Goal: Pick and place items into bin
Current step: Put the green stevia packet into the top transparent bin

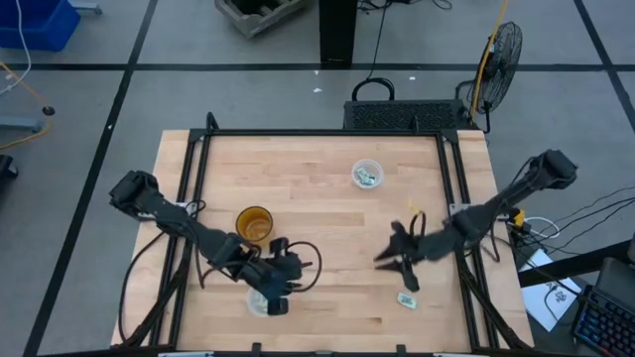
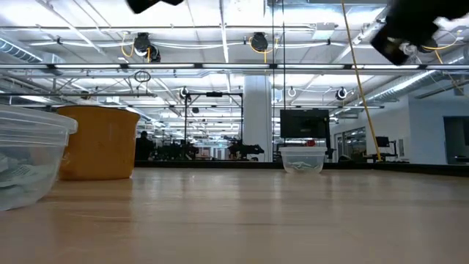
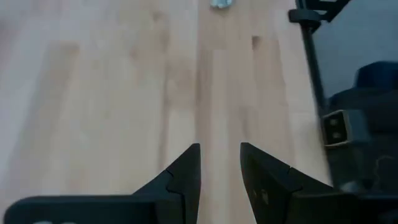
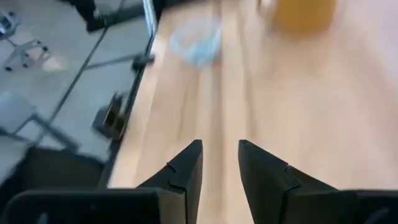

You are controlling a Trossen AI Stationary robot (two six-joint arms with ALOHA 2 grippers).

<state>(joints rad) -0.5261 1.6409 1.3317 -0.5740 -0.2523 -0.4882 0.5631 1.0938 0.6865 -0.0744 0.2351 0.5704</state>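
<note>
Two dark arms over the wooden table [image 1: 317,198].

Left gripper [image 3: 219,171] raised near the front edge, just beside a clear cup [image 1: 260,300]; jaws a narrow gap apart, nothing between them.

Right gripper [image 4: 219,168] above the right half of the table; jaws likewise slightly parted and empty.

Three cups counted: one amber-orange cup [image 1: 254,224] near the left arm, the clear one by the left gripper, and a second clear cup [image 1: 367,175] toward the far side with pale packets [image 1: 366,178] inside, number impossible to tell.

One loose green-and-white packet [image 1: 406,298] flat on the table, just beside the right gripper.
</note>
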